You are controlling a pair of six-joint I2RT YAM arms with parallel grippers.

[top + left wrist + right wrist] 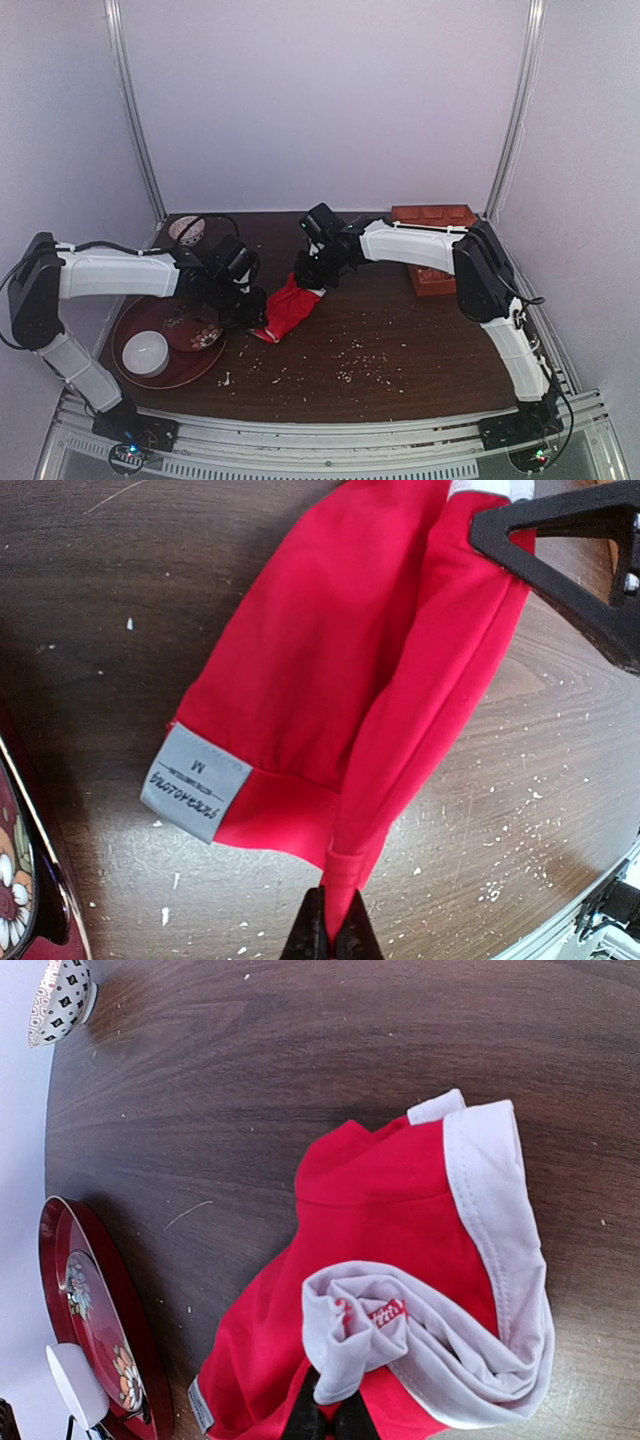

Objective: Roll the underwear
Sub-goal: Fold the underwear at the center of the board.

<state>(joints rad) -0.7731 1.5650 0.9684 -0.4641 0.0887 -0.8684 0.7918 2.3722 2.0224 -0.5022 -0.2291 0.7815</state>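
The red underwear (287, 309) lies crumpled in the middle of the dark wooden table, between both arms. In the left wrist view the underwear (340, 680) shows its red fabric and a grey size label, and my left gripper (331, 935) is shut on a hem at its lower edge. My left gripper (247, 313) sits at the garment's left side in the top view. In the right wrist view the underwear (390, 1290) shows its white waistband bunched up, and my right gripper (330, 1422) is shut on red fabric under that bunched band. My right gripper (306, 282) is at the garment's far end.
A dark red tray (125, 345) at the left holds a patterned plate (195, 333) and a white bowl (146, 353). A small patterned cup (187, 231) stands at the back left. A reddish-brown compartmented tray sits at the back right. Crumbs litter the table (400, 340).
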